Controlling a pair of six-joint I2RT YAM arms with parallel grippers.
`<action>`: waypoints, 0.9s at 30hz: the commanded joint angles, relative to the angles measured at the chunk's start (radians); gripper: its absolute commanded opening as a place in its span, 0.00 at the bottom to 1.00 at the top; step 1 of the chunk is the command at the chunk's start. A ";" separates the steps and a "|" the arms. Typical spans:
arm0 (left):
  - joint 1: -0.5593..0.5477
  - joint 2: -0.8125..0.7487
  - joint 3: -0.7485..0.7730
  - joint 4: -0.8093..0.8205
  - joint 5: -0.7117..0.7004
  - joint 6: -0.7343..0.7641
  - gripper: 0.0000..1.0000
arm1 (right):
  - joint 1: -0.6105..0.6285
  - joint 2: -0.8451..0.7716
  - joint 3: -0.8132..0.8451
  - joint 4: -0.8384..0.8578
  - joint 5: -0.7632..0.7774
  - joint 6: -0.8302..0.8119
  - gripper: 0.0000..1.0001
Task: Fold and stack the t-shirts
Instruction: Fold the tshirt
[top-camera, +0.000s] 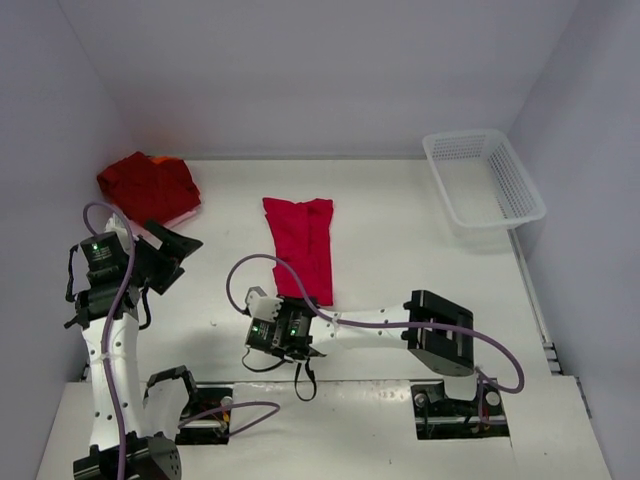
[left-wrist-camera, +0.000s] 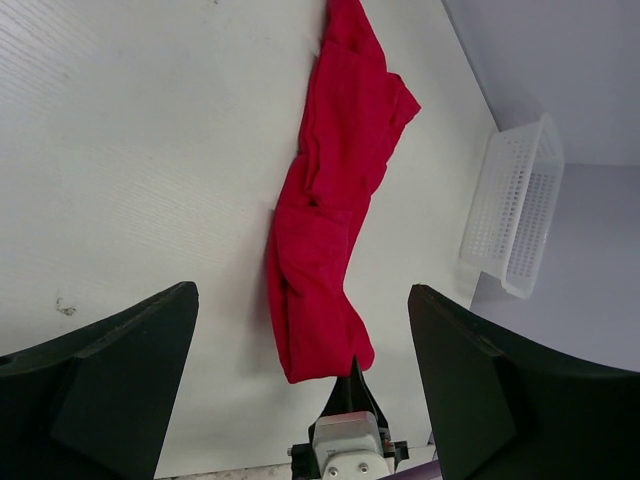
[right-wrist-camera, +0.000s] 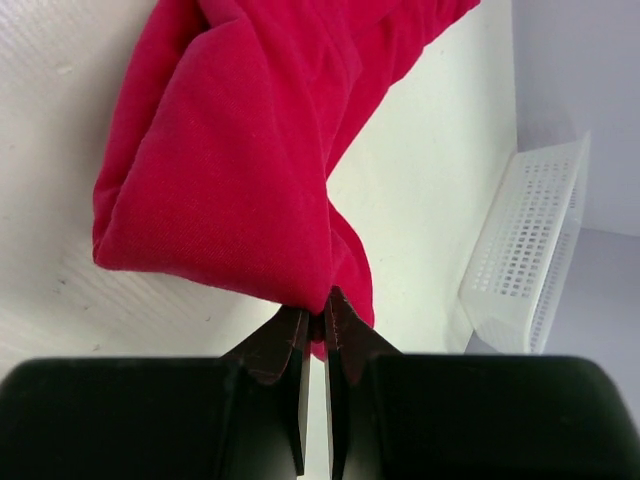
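Note:
A bright red t-shirt (top-camera: 300, 245) lies in the middle of the table, folded into a long narrow strip running away from the arms. My right gripper (top-camera: 318, 305) is shut on the right corner of its near end; the right wrist view shows the fingertips (right-wrist-camera: 318, 310) pinching a fold of the cloth (right-wrist-camera: 240, 150). A bundle of darker red t-shirts (top-camera: 148, 185) sits at the back left. My left gripper (top-camera: 178, 258) hovers open and empty at the left, between that bundle and the strip. Its wrist view looks along the strip (left-wrist-camera: 330, 200) between the wide-spread fingers (left-wrist-camera: 300, 295).
A white plastic mesh basket (top-camera: 485, 180) stands at the back right corner, also visible in both wrist views (left-wrist-camera: 510, 215) (right-wrist-camera: 525, 250). Grey walls enclose the table on three sides. The right arm lies low across the near edge.

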 joint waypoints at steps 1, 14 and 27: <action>0.006 -0.013 0.055 0.016 0.002 0.012 0.81 | -0.007 -0.078 0.061 -0.019 0.075 -0.025 0.00; 0.006 -0.010 0.080 0.007 -0.003 0.008 0.81 | -0.045 -0.107 0.144 -0.015 0.100 -0.114 0.00; 0.006 -0.002 0.084 0.010 -0.006 0.006 0.81 | -0.106 -0.101 0.179 0.016 0.075 -0.180 0.00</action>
